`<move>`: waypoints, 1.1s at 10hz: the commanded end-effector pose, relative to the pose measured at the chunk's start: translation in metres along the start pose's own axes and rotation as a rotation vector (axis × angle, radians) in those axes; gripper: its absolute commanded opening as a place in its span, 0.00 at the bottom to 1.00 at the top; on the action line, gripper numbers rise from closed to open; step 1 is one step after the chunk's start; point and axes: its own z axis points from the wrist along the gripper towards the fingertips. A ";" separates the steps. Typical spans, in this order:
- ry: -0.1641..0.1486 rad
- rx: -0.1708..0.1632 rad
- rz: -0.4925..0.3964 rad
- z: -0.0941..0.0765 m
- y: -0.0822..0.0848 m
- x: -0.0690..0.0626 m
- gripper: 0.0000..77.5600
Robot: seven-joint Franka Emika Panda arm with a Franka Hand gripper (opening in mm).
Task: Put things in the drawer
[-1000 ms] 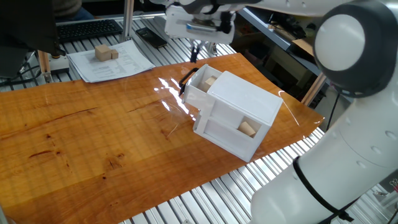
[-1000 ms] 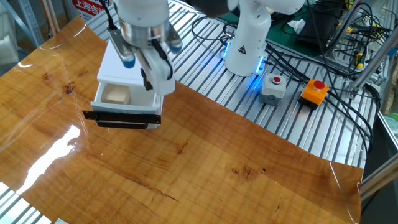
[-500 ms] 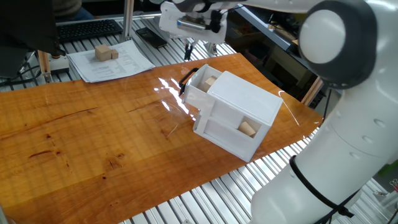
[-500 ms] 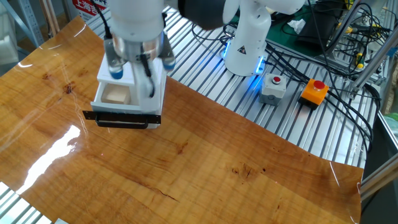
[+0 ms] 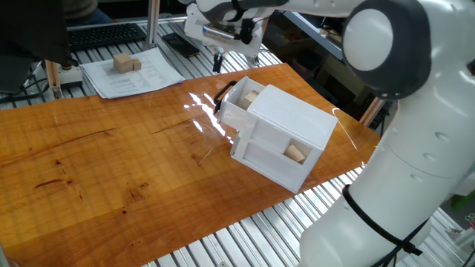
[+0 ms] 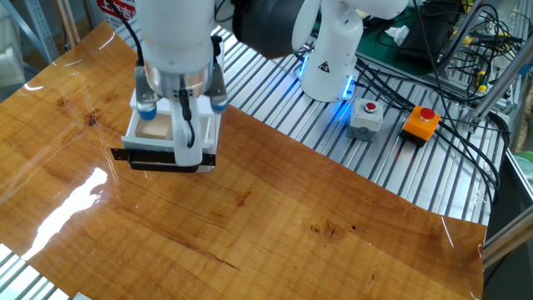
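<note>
The white cabinet [image 5: 291,126] lies on the wooden table. Its drawer [image 5: 236,106] with the curved black handle [image 5: 222,95] is pulled open, and a beige cube [image 5: 251,96] lies in it. A second cube [image 5: 297,153] shows in the cabinet's lower opening. Two more cubes [image 5: 126,64] sit on a paper sheet at the back left. My gripper [image 5: 234,58] hangs shut and empty above the drawer's far edge. In the other fixed view the gripper [image 6: 180,118] is over the open drawer [image 6: 169,140], with the cube [image 6: 154,128] beside its fingers.
A paper sheet [image 5: 141,74] and a keyboard [image 5: 107,34] lie at the back left. The robot base [image 6: 331,58], a button box [image 6: 366,117] and an orange box with a red button [image 6: 420,122] stand beyond the table, with cables nearby.
My gripper has shifted left over the drawer, toward the paper side, and the wrist has turned. The drawer and cubes have not moved.
</note>
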 end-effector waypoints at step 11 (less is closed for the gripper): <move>-0.039 0.013 0.062 0.049 0.014 -0.013 0.01</move>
